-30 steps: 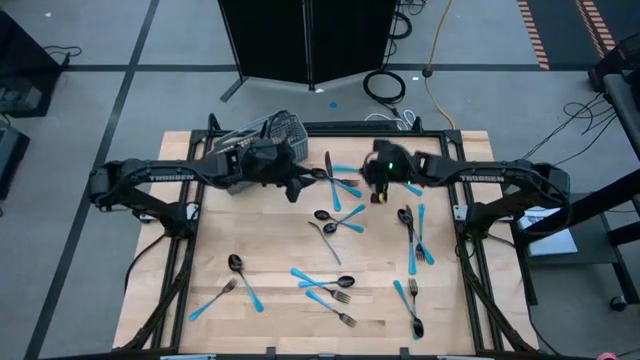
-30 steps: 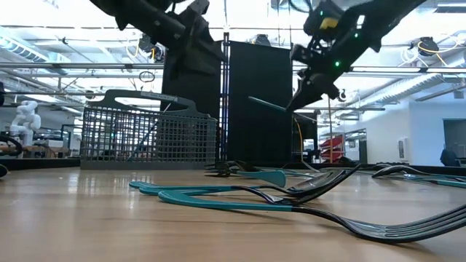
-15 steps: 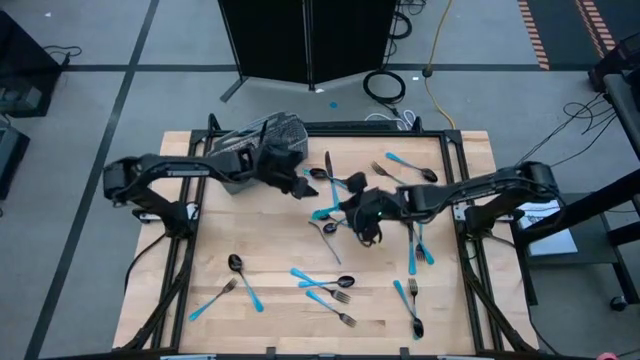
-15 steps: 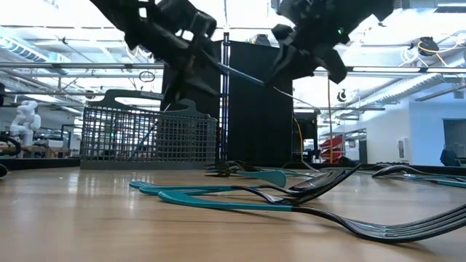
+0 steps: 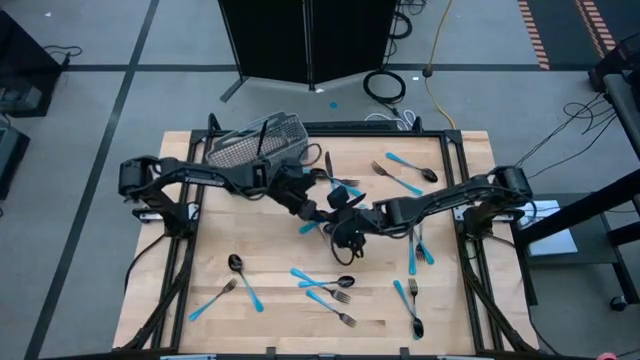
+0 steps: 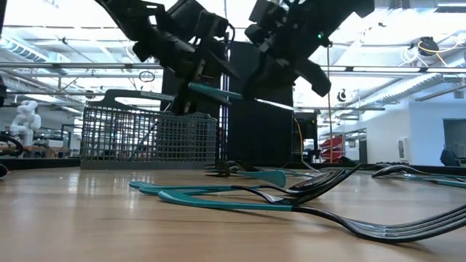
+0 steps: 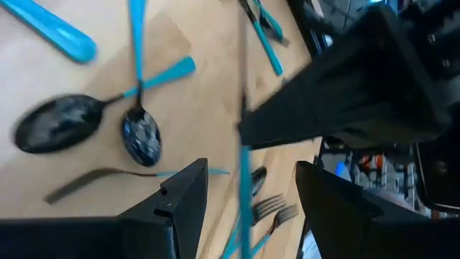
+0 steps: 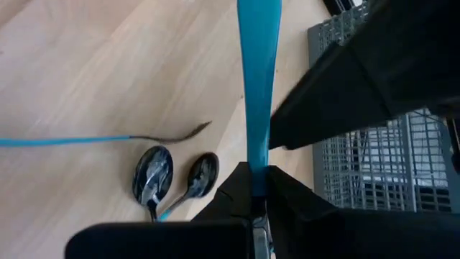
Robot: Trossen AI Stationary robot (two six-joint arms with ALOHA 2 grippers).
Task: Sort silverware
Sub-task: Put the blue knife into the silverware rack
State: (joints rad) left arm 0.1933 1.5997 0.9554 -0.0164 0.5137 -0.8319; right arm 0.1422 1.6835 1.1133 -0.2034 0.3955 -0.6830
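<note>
Right claw (image 8: 253, 188) grips knife (image 8: 257, 79) (aloft).

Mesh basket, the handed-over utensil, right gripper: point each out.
Mesh basket (image 5: 252, 142), high view, wire wall.
Utensil (image 8: 257, 79), right wrist view, blue handle.
Right gripper (image 8: 253, 188), right wrist view, between fingertips.

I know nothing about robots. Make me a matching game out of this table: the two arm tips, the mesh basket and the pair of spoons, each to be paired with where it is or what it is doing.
Things:
1. left end effector
2. right end effector
3. wire basket
4. two spoons

States:
A. stands near the table's back edge, on the left arm's side
B. shut on the blue-handled piece
C. open, one finger on either side of that same handle
D. lying side by side on the wood

Pairs: 1-C, 2-B, 3-A, 4-D
</note>
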